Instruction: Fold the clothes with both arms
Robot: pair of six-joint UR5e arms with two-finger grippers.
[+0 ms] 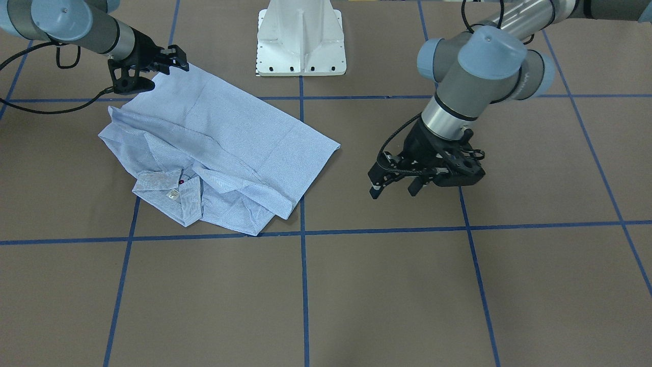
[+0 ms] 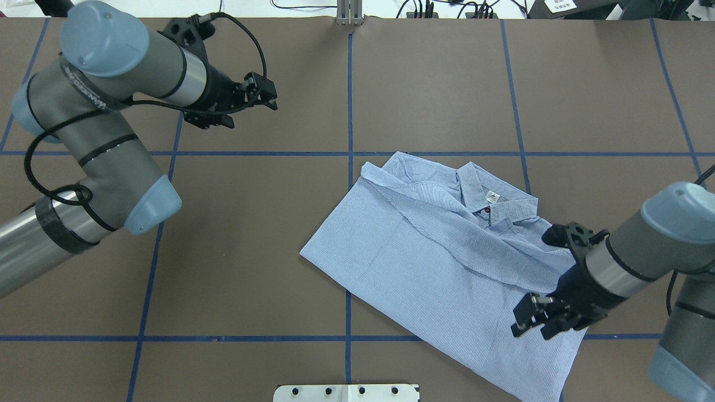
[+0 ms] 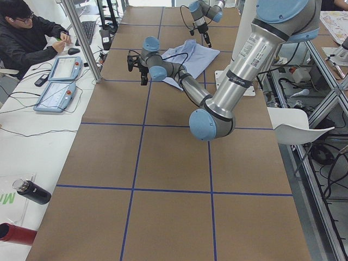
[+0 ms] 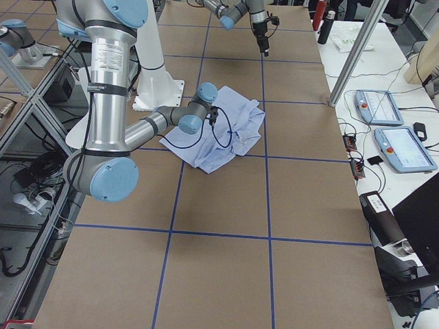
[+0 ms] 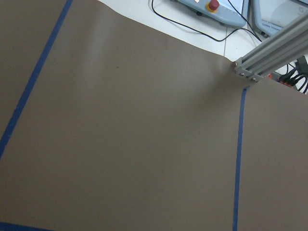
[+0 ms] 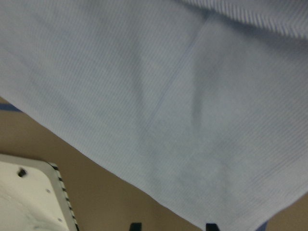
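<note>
**Pinstriped shirt, part-folded, on brown worktop; both hands released.**

We log the shirt [image 2: 424,262] right of centre in the overhead frame. It lies flat with a sleeve laid diagonally across the body. Its collar [image 2: 475,187] points toward the frame's top, with the white neck label [image 2: 492,196] and one dark red button [image 2: 487,210] showing. The right hand [image 2: 535,328], at lower right, sits over the shirt's hem corner with fingers spread, gripping nothing; we cannot quite tell whether its tips touch the cloth. The left hand [image 1: 395,191], at upper left overhead, hangs over bare worktop [image 1: 356,295], well apart from the shirt, fingers likewise spread.
</note>
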